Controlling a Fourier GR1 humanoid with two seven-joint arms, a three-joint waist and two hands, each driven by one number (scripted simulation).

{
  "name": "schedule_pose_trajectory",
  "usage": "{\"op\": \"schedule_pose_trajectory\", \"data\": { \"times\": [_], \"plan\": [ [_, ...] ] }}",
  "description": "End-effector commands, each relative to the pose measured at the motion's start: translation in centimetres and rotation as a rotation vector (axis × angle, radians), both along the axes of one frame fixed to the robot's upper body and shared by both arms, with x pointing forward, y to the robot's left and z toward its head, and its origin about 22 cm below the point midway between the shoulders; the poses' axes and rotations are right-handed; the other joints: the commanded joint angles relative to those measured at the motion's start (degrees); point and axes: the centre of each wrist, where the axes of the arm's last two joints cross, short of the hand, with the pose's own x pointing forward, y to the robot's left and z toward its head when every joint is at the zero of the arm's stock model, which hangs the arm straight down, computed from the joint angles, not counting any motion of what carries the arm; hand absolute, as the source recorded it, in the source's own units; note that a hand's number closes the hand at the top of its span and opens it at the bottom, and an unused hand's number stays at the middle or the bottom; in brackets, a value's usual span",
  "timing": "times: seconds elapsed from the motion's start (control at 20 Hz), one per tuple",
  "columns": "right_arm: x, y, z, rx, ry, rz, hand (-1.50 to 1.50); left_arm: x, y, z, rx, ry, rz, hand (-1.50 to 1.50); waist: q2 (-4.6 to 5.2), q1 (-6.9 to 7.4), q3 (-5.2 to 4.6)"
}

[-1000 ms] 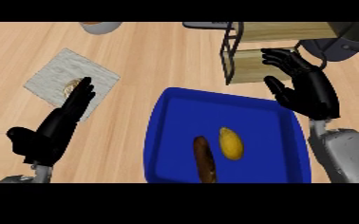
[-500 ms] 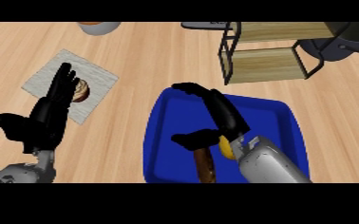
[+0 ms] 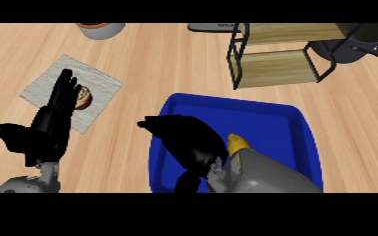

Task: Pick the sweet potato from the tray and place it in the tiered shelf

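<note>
Left hand [image 3: 48, 127] just rests open, fingers up, well away. Right hand [image 3: 188, 142] hangs over the blue tray [image 3: 284, 117], fingers stretched out to the left; can't tell if it's gripping. Sweet potato's hidden, probably beneath it. Tiered shelf [image 3: 277, 55] sits up-right of that hand.

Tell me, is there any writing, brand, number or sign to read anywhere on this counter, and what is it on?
None: no readable text shows anywhere.
The blue tray: plain, no label.
The tiered shelf: bare wood and black frame, no marking.
The cloth at the left: plain, no print.
The grey bowl at the top edge: no lettering.
The dark flat thing behind the shelf is cut off by the edge; nothing readable on it.
</note>
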Motion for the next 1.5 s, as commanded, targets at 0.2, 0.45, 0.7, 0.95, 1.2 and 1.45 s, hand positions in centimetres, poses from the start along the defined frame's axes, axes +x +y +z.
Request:
{"op": "schedule_pose_trajectory", "data": {
  "times": [0.2, 0.45, 0.7, 0.95, 1.2, 1.45],
  "plan": [
    [-5.1, 6.5, 1.2, -0.563, -0.263, 0.138, -1.5, -0.1, 0.3, -0.7, 0.008, 0.013, -0.002, 0.0, -0.09, -0.03, -0.06],
    [-6.0, 8.6, -0.9, -0.746, -0.29, 0.076, -1.5, 1.1, -0.7, 0.3, -0.011, 0.003, 0.001, 0.0, 0.17, -0.19, 0.01],
    [-5.7, 8.7, -3.0, -0.83, -0.302, 0.049, -1.5, 0.2, 0.0, 0.2, 0.001, -0.02, 0.012, 0.0, 0.29, 0.05, 0.1],
    [-6.2, 8.7, -5.4, -0.983, -0.381, 0.024, -1.5, 0.7, 1.2, 1.1, 0.005, 0.001, -0.001, 0.0, 0.13, 0.29, 0.03],
    [-4.6, 8.7, -6.0, -1.109, -0.406, -0.004, -1.5, 0.0, 0.6, 0.5, 0.002, -0.015, 0.016, 0.0, 0.07, -0.66, 0.08],
    [-5.0, 7.5, -6.9, -1.052, -0.38, -0.015, -1.5, 0.3, 0.7, 2.7, -0.006, -0.006, 0.012, 0.0, 0.27, -0.98, 0.21]
  ]
}}
